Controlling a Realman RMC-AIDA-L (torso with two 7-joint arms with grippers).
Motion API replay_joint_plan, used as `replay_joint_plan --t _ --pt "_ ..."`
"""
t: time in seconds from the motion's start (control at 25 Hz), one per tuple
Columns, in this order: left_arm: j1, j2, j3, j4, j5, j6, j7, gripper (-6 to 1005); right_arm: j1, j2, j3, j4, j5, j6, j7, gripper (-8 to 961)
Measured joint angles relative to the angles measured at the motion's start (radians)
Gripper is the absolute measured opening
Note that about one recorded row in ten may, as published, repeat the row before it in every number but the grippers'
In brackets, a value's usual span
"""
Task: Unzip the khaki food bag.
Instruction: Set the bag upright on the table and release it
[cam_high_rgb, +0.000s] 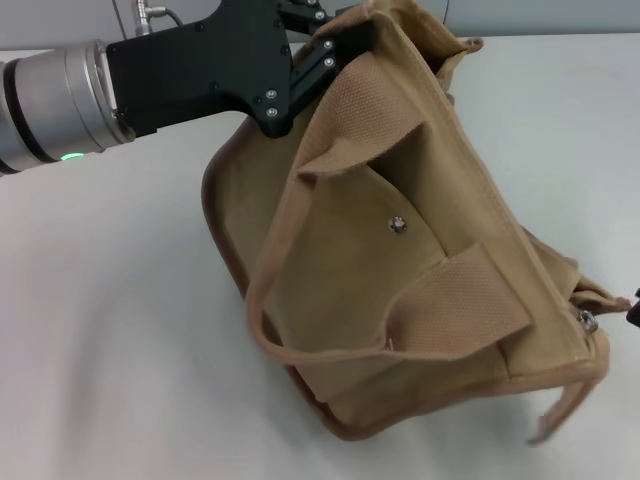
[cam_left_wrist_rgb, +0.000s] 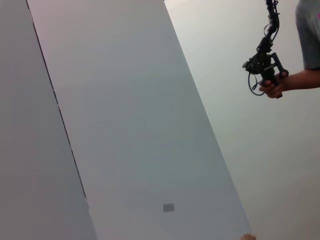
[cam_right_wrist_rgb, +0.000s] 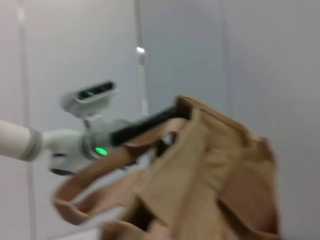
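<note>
The khaki food bag (cam_high_rgb: 400, 250) hangs tipped from my left gripper over the white table, its front pocket with the silver snap (cam_high_rgb: 398, 225) facing up. Its two webbing handles (cam_high_rgb: 455, 305) hang loose. My left gripper (cam_high_rgb: 322, 42) is at the bag's far top corner and is shut on the fabric edge there. The metal zipper pull (cam_high_rgb: 587, 322) shows at the bag's near right end. A black bit of my right gripper (cam_high_rgb: 634, 308) shows at the right edge, beside that pull. The right wrist view shows the bag (cam_right_wrist_rgb: 210, 175) close up, with the left arm (cam_right_wrist_rgb: 75, 145) behind it.
The white table (cam_high_rgb: 110, 330) spreads to the left and front of the bag. The left wrist view shows grey wall panels (cam_left_wrist_rgb: 125, 125) and a person's hand holding a black device (cam_left_wrist_rgb: 267, 70) far off.
</note>
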Motion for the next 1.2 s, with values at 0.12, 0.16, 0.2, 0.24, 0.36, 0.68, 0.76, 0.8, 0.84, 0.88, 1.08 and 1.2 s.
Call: replay_joint_plan --t 0.12,0.16,0.2,0.24,0.36,0.68,0.76,0.8,0.84,0.88,1.08,1.2 --pt "0.002 0.0 0.0 0.0 0.0 0.0 0.0 40 0.012 0.0 0.036 0.003 -0.036 0.028 -0.023 191" --pt "0.002 0.0 0.0 0.0 0.0 0.0 0.0 40 0.02 0.0 0.038 0.003 -0.051 0.036 -0.028 211" --pt "0.002 0.0 0.0 0.0 -0.001 0.0 0.0 40 0.03 0.0 0.039 0.005 -0.069 0.045 -0.031 231" --pt "0.003 0.0 0.0 0.0 -0.003 0.0 0.001 40 0.039 0.0 0.039 0.006 -0.082 0.052 -0.032 250" --pt "0.003 0.0 0.0 0.0 -0.007 0.0 0.002 40 0.073 0.003 0.035 0.017 -0.117 0.073 -0.033 310" --pt "0.011 -0.003 0.002 -0.022 -0.012 0.004 0.007 41 0.169 0.005 0.056 0.143 -0.041 0.13 -0.108 555" --pt "0.011 -0.004 0.002 -0.045 -0.015 0.005 0.018 41 0.194 0.005 0.061 0.161 -0.028 0.137 -0.12 473" --pt "0.011 -0.004 0.003 -0.062 -0.02 0.005 0.03 41 0.206 0.005 0.063 0.163 -0.026 0.145 -0.12 431" --pt "0.011 -0.004 0.003 -0.062 -0.02 0.005 0.03 41 0.216 0.005 0.064 0.164 -0.022 0.154 -0.116 390" --pt "0.01 -0.004 0.003 -0.079 -0.025 0.005 0.041 41 0.231 0.005 0.065 0.165 -0.014 0.166 -0.105 349" --pt "-0.007 -0.005 0.004 -0.207 -0.043 -0.008 0.138 41 0.287 0.005 0.066 0.141 0.066 0.241 -0.065 137" --pt "-0.009 -0.006 0.004 -0.292 -0.076 -0.016 0.196 41 0.329 0.004 0.063 0.102 0.084 0.296 -0.064 104"
